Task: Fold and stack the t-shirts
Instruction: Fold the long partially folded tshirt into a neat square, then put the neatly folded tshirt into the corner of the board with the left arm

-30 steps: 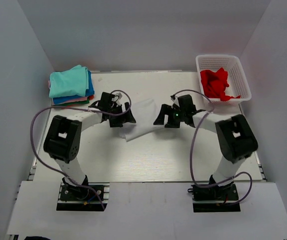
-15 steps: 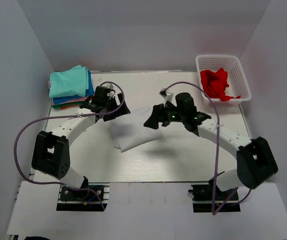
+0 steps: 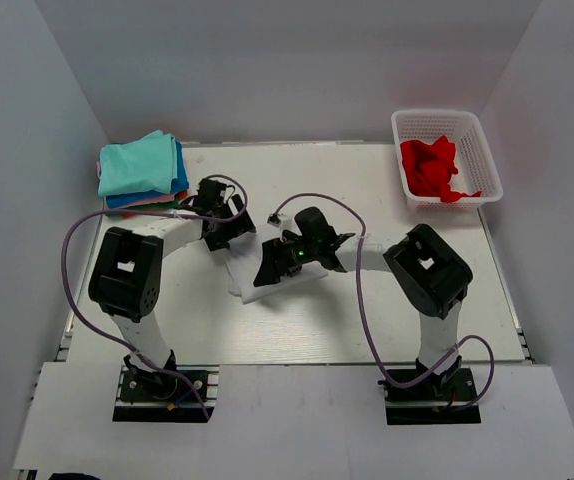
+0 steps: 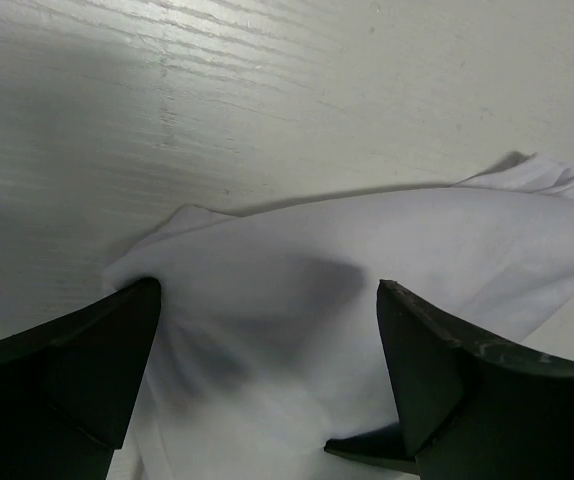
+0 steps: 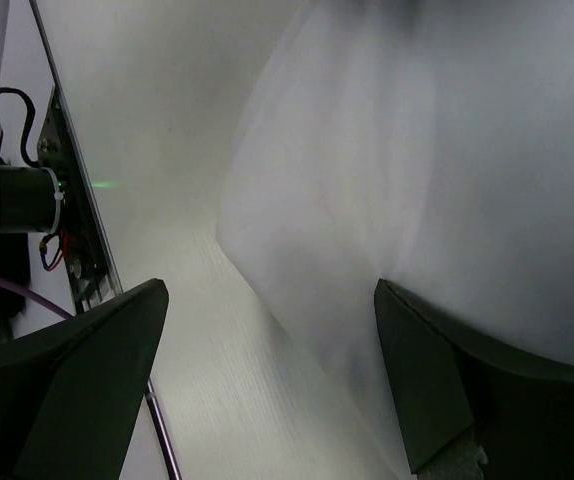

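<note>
White t-shirt (image 3: pixel 250 284): a rumpled, partly folded cloth at the centre of the overhead frame, lying on the table (image 3: pixel 407 320) with both grippers above it.
Left gripper (image 3: pixel 225 226): over the upper left edge of the cloth, jaws spread wide and pinching nothing.
Left wrist view: the White t-shirt (image 4: pixel 367 260) fills the lower right. Left gripper (image 4: pixel 267 300) straddles it, the left finger sitting at the cloth's rounded corner. Bare wood-grain tabletop shows along the top of the frame.
Right gripper (image 3: pixel 277 265): over the middle of the cloth, just right of the other gripper, jaws likewise spread with nothing between them.
Right wrist view: the White t-shirt (image 5: pixel 467 150) covers the right half of the frame. Right gripper (image 5: pixel 267 300) hangs with one finger over the table and the other over the cloth.
Folded stack (image 3: pixel 139 168): upper left of the overhead frame, teal on top, with blue, pink and green edges beneath.
Red t-shirt (image 3: pixel 429 166): bunched inside the basket (image 3: pixel 447 115), upper right, well apart from the arms.
</note>
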You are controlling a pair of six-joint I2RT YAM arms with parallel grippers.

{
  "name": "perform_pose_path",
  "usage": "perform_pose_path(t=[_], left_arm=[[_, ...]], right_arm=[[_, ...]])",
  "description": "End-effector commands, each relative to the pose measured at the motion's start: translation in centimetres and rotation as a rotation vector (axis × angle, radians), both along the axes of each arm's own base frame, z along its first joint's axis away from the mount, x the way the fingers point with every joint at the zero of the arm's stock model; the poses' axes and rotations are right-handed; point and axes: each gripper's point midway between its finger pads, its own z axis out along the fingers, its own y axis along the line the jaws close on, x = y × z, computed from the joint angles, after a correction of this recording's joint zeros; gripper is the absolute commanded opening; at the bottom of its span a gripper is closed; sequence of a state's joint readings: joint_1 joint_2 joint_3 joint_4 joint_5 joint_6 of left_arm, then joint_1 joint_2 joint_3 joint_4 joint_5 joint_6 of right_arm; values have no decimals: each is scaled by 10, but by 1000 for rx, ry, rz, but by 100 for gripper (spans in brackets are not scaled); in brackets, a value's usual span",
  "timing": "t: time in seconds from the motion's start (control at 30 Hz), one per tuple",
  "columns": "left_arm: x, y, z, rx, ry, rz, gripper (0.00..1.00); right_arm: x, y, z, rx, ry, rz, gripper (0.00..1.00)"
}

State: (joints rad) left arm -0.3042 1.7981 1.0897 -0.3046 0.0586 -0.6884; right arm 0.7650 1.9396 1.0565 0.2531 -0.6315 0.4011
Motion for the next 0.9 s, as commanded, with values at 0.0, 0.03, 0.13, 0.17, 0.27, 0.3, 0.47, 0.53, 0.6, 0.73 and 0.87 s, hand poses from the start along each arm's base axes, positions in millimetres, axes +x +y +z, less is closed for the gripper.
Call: perform_pose_path(t=[0.0, 0.03, 0.13, 0.17, 0.27, 0.3, 0.47, 0.53, 0.6, 0.73, 0.87], left_arm=[[-27, 16, -33, 38, 117, 38, 100], [-27, 14, -28, 25, 109, 31, 100], [-9, 5, -9, 6, 30, -31, 100], [-3, 3, 3, 2, -4, -55, 100], [20, -7, 45, 28, -133, -109, 100], [30, -6, 65, 33, -186, -93, 100], [39, 5, 107, 36, -277, -61, 100], [36, 10, 109, 72, -282, -38, 100], [21, 14, 98, 69, -236, -23, 100], [-13, 24, 66, 58, -136, -8, 100], [-56, 24, 30, 39, -30, -31, 100]], right_arm=[[-7, -23, -27, -98, 21, -56, 90], [-7, -25, -26, -102, 14, -57, 90], [-3, -20, -1, -57, -47, -43, 90], [1, -17, 16, -30, -77, -41, 90], [19, -13, 63, 43, -199, -75, 90], [34, -14, 72, 53, -215, -144, 90], [92, -23, 111, 107, -291, -354, 90], [111, -32, 106, 117, -268, -392, 90], [128, -31, 92, 123, -225, -399, 90], [143, -27, 66, 146, -102, -394, 90], [148, -29, 11, 119, 35, -410, 90]])
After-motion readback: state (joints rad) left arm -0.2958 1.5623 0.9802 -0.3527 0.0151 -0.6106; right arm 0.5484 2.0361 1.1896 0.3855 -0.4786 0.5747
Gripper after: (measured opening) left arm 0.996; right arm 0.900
